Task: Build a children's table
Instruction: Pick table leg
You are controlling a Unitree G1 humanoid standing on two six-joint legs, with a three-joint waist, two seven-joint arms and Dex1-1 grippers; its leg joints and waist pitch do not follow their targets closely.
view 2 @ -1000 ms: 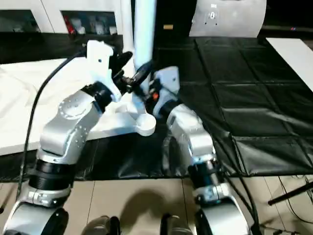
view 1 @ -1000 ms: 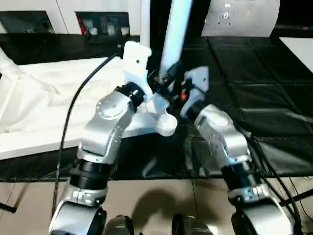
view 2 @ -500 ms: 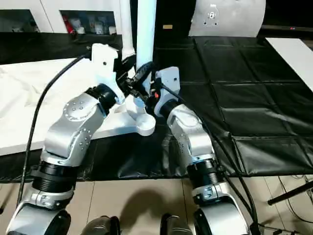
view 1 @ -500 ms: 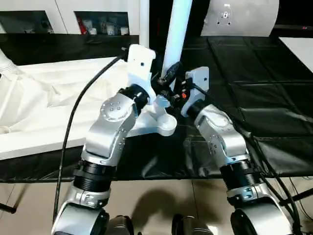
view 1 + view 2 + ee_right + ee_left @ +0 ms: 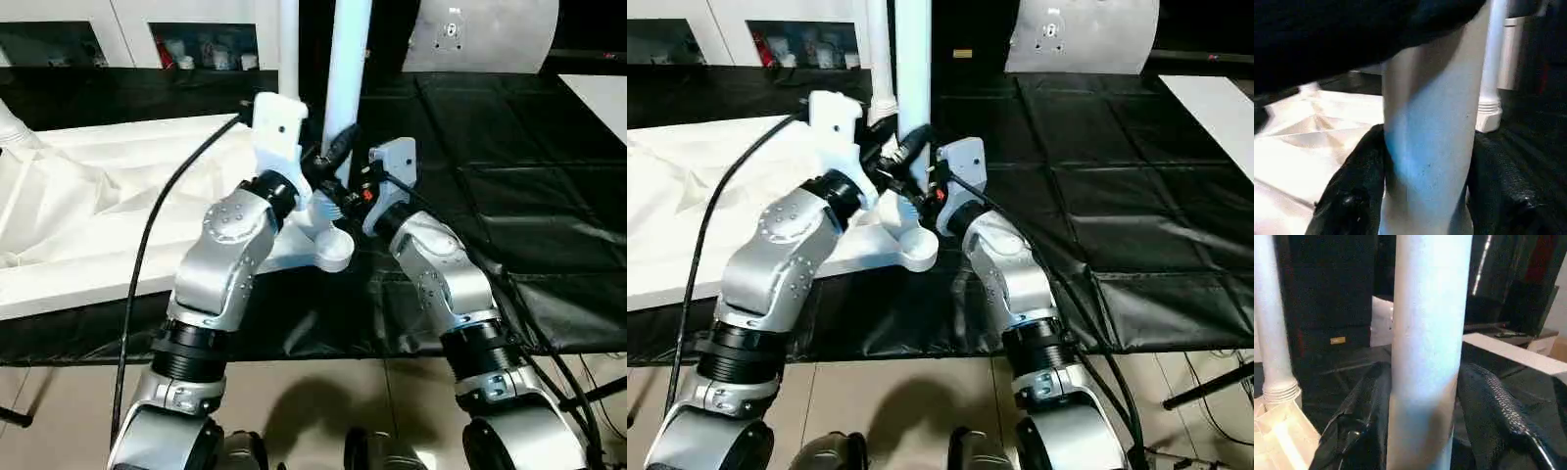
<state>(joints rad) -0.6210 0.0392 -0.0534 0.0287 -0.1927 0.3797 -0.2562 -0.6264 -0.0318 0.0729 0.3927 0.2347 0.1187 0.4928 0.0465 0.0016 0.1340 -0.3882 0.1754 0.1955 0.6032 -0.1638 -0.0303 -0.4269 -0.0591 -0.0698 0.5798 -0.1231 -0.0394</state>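
Observation:
The white table top (image 5: 118,235) lies upside down on the black workbench, its near round corner showing smooth and closed. One white leg (image 5: 288,44) stands upright in a socket behind. A second white leg (image 5: 347,69) stands almost upright just above the near corner. My left gripper (image 5: 331,157) and right gripper (image 5: 345,193) are both shut on it low down. In the left wrist view this leg (image 5: 1425,347) sits between black fingers (image 5: 1493,401). In the right wrist view the leg (image 5: 1425,137) is clasped by fingers (image 5: 1352,196). Its ridged lower end shows just below the grippers.
Moulded white ribs show on the left part of the table top. A black cable (image 5: 157,215) loops from my left wrist. A pale board (image 5: 480,34) stands at the back right, and black sheet (image 5: 509,176) covers the bench to the right. Tiled floor lies below the bench's front edge.
The held leg has swung from leaning right to nearly upright and shifted slightly left. Both grippers stayed almost in place, and the left one closed on it.

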